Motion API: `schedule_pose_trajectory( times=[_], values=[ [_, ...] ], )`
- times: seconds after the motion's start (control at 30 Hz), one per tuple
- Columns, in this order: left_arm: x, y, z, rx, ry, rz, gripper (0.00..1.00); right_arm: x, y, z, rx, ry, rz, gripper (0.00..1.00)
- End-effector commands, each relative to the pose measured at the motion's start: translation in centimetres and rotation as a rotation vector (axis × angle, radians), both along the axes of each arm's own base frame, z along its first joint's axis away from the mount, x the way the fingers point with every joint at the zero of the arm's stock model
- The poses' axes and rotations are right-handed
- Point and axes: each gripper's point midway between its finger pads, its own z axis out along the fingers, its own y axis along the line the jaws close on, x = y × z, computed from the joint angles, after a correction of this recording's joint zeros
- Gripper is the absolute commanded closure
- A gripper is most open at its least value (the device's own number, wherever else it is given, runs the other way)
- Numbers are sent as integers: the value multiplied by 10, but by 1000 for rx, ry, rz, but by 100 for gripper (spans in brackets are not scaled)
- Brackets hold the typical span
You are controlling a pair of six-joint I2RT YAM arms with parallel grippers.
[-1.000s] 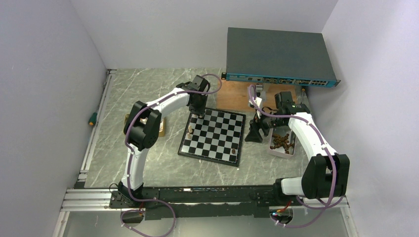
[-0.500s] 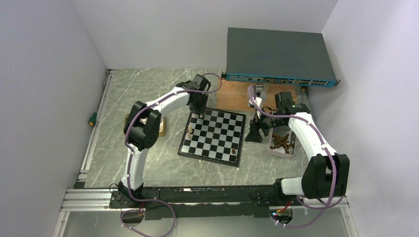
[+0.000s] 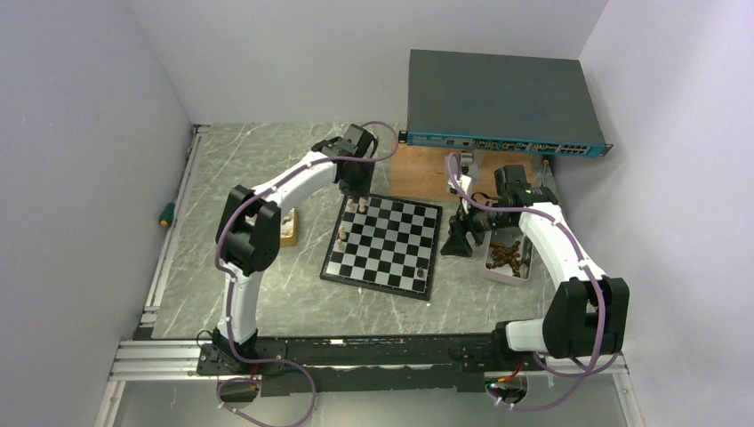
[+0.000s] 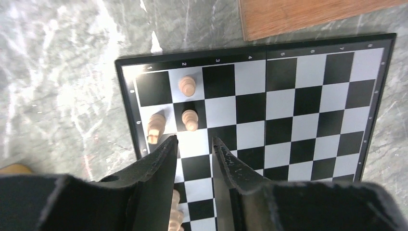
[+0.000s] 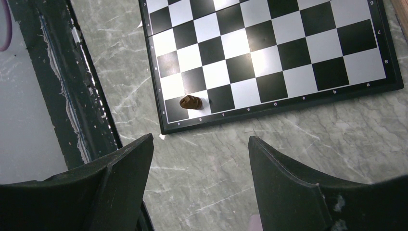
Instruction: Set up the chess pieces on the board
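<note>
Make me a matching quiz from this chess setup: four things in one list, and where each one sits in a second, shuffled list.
Things:
1. dark chess piece
2. light chess pieces
3. wooden plank
4. tray of dark pieces

Places:
A. just beyond the board's far edge
B. off the board, to its right
C. by the board's near right corner
D. along the board's left side

Pairs: 1-C, 2-D, 3-A, 4-B

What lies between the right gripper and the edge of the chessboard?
Only bare marble table; the right wrist view shows it between the right gripper and the chessboard.
</note>
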Motion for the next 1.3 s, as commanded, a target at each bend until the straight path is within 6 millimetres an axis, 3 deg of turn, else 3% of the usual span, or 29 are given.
schedule_pose_trajectory(
  times=[0.0,0.17,0.3,0.47,0.63,0.9,1.07,1.27],
  values=[
    [8,7,77,-30,-183,-12,61,2,3,14,26,-59,20,25],
    [-1,22,104,-40,-260,-38,51,2,4,15,29,-61,23,25],
    [-9,46,124,-51,-326,-34,37,2,3,17,28,-67,26,25],
    [-21,96,131,-71,-375,27,17,-1,6,21,28,-81,54,25],
    [-34,156,131,-105,-379,133,8,-7,11,19,-1,-99,113,25],
    [-57,227,98,-60,-317,246,16,-9,18,26,27,-120,155,25],
    [-64,247,66,-13,-228,267,26,-8,21,26,52,-113,161,26],
    [-65,255,34,41,-138,245,42,-7,21,22,45,-98,155,26]
  ],
)
